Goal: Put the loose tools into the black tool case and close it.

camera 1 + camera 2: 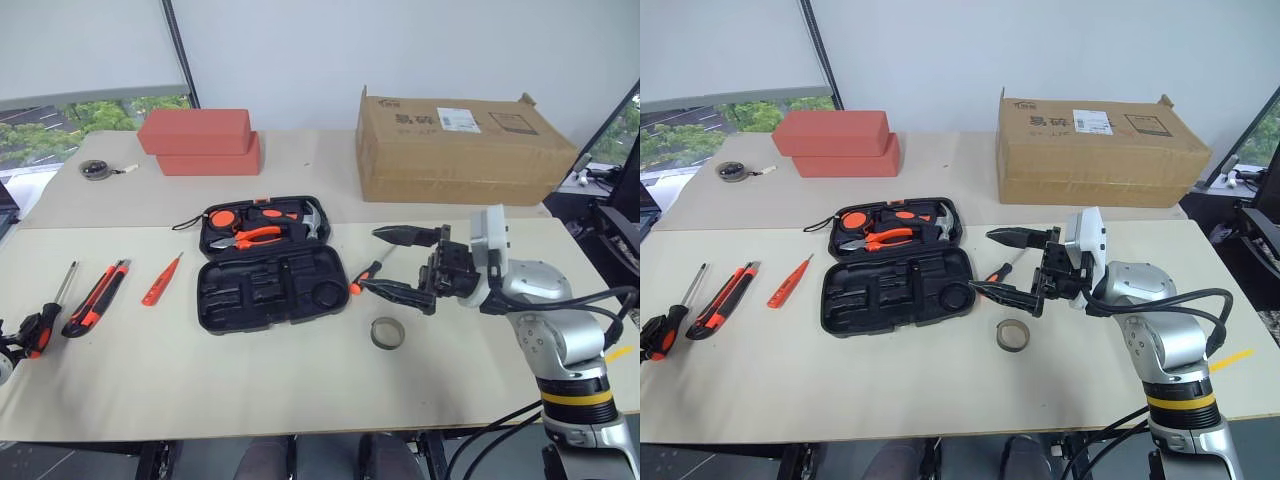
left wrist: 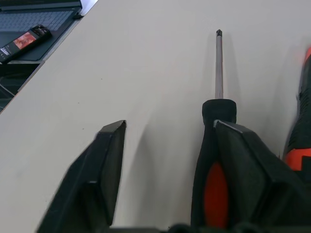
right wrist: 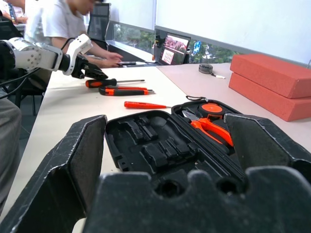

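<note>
Open tool case (image 1: 272,268) on the table (image 1: 250,370), framed between the wide-spread jaws of the right gripper (image 1: 400,262); left gripper (image 2: 167,145), jaws parted, with a screwdriver (image 2: 218,121) lying against one finger, knife (image 1: 96,297) just outside that finger.

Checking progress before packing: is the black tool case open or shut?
Open. The black tool case lies flat with its lid folded back, pliers in the far half and empty moulded recesses in the near half.
</note>
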{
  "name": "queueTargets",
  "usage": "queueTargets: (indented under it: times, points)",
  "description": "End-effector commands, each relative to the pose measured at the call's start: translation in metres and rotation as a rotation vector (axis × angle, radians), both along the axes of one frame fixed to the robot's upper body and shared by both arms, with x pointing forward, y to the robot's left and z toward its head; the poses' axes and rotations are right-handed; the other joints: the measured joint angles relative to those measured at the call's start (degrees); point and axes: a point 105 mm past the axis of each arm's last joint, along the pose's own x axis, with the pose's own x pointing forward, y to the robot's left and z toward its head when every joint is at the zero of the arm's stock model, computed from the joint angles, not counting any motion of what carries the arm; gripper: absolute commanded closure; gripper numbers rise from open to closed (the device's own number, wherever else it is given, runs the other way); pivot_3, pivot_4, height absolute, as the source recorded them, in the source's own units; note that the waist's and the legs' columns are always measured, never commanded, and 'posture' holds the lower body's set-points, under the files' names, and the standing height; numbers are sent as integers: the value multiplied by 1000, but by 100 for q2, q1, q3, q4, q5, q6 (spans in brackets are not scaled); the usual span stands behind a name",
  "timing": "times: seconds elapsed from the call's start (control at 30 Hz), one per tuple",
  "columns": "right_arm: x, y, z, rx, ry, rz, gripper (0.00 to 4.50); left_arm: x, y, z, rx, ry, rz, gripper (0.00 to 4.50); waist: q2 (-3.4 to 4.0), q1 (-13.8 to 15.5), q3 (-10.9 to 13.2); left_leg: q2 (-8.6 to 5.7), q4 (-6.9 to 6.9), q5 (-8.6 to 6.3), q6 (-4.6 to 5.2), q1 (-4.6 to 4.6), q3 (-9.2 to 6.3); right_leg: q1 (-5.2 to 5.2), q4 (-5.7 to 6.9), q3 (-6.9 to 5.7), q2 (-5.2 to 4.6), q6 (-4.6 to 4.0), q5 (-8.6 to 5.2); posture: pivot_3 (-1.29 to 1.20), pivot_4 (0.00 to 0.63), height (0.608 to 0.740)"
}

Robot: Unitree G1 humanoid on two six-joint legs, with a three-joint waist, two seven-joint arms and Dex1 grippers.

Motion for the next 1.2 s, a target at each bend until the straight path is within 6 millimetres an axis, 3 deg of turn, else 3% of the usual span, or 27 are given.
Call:
queueTargets:
  times: [0.03,0.33,0.6,1.0,1.2]
  points:
    - [-4,-1,13,21,-47,13,0,-10,-3,-22,-38,92,-42,3083,4,-15,-2,6,0,2,-2,1,8,-3,0,-5,0,-2,4,0,150,713]
    - [0,2,17,27,-58,20,0,-16,3,-29,-75,123,-34,3083,21,-56,-12,40,0,-1,-11,19,62,-20,1,-13,0,-17,18,0,150,713]
    - [3,0,20,27,-66,19,0,-29,0,-49,-244,244,-30,3083,39,-76,-23,69,-3,-13,-28,45,104,-23,0,-16,0,-24,23,0,150,713]
    - [3,0,21,39,-76,12,0,-36,6,-54,-324,341,36,3083,62,-74,-37,93,-4,-37,-42,61,142,-32,-2,-26,1,-29,26,0,150,713]
    - [3,-1,22,46,-80,4,0,-30,4,-51,-314,323,0,3083,81,-74,-47,99,-6,-38,-44,65,149,-34,-1,-27,2,-30,26,0,150,713]
